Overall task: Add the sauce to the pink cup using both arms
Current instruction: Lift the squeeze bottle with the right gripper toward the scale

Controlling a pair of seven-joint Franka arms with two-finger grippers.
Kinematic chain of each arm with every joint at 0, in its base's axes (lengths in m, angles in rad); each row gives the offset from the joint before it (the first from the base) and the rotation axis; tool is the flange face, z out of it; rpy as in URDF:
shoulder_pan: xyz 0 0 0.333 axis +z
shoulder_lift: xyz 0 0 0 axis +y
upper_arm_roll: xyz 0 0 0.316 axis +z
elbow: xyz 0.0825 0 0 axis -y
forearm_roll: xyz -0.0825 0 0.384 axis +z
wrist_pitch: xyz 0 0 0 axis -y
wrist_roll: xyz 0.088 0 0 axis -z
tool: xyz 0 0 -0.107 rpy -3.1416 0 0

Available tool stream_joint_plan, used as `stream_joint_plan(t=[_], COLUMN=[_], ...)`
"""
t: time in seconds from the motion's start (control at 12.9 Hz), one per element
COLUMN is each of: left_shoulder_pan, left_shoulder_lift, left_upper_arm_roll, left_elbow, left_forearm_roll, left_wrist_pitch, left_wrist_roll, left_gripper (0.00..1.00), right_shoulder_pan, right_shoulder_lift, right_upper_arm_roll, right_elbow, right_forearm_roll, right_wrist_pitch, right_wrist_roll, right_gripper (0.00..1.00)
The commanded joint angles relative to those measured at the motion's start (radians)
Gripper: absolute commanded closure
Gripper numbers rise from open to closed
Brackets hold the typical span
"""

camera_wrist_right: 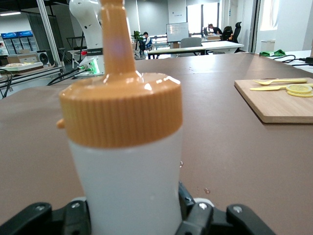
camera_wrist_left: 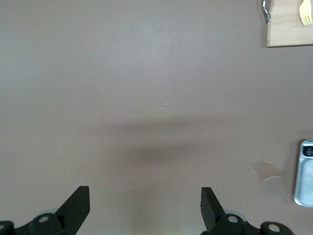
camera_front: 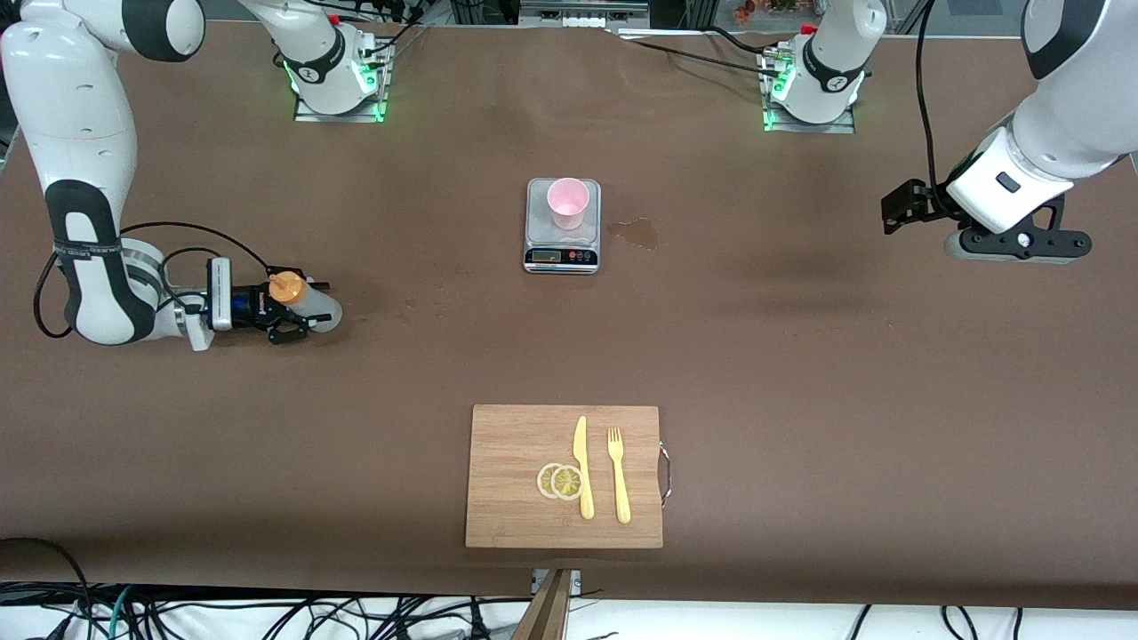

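Lowest in the front view, a rectangular light wooden cutting board (camera_front: 516, 516) with a metal handle is lying on the brown tabletop (camera_front: 800, 373), carrying two yellow lemon slices (camera_front: 560, 481), a pale yellow plastic knife (camera_front: 583, 467) and a matching pale yellow plastic fork (camera_front: 618, 475) set side by side. The board's corner is also showing at the upper right of the left wrist view (camera_wrist_left: 288, 29).

Higher in the frame, at its left edge, the right gripper (camera_front: 289, 311) is sitting low at the tabletop toward the right arm's end, its black fingers closing around the small translucent whitish plastic squeeze bottle of sauce (camera_front: 307, 302) with an orange nozzle cap. In the right wrist view the bottle (camera_wrist_right: 129, 186) is standing upright and filling the centre, with the fingers closing in on its lower sides.

Higher still, in the centre of the front view, the small pale pink plastic cup (camera_front: 567, 204) is standing upright on a flat grey kitchen scale (camera_front: 562, 253), well apart from the bottle. A small wet-looking stain (camera_front: 637, 233) is marking the tabletop just beside the scale.

At the right edge of the front view, the left gripper (camera_front: 898, 209) is hanging over bare tabletop toward the left arm's end, waiting; the left wrist view is showing its fingers (camera_wrist_left: 78, 203) spread wide apart, holding nothing.
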Motion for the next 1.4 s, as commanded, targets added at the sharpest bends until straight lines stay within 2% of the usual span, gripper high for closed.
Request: stream_joint_plan(t=[0.0,0.16,0.31,0.78,0.93,1.17,1.32], left_shoulder_pan=[0.001,0.001,-0.008,-0.005,-0.005,-0.005,-0.005], left_shoulder_lift=[-0.018,-0.016,-0.013,-0.012,-0.013,-0.013,-0.013], left_upper_arm_roll=[0.004,0.002,-0.002,-0.004,-0.004,-0.004,-0.005], left_elbow=[-0.007,0.006,0.013,0.013,0.013,0.013,0.013], left_forearm_roll=[-0.044,-0.045,-0.045,-0.044,-0.044,-0.044,-0.042], left_wrist_pitch=[-0.014,-0.014,-0.019,-0.056,-0.057,-0.057,-0.065], left_wrist_roll=[-0.002,-0.003,-0.005,-0.003,-0.005,-0.005,-0.005], left_gripper=[0.0,0.0,0.0,0.0,0.0,0.0,0.0], right_shoulder_pan=[0.014,0.022,0.06,0.203,0.269,0.355,0.401], right_shoulder_lift=[-0.007,-0.027,-0.087,-0.268,-0.352,-0.415,-0.503], right_upper_arm_roll=[-0.003,-0.003,-0.006,-0.027,-0.026,-0.027,-0.026], right_elbow=[0.015,0.015,0.023,0.005,-0.05,-0.087,-0.161], right_forearm_roll=[0.015,0.013,-0.01,-0.16,-0.215,-0.254,-0.309], right_wrist_pitch=[-0.017,-0.025,-0.017,0.082,0.157,0.223,0.295], right_wrist_roll=[0.027,0.079,0.136,0.355,0.441,0.503,0.599], right_gripper=[1.0,1.0,0.99,0.98,0.98,0.96,0.96])
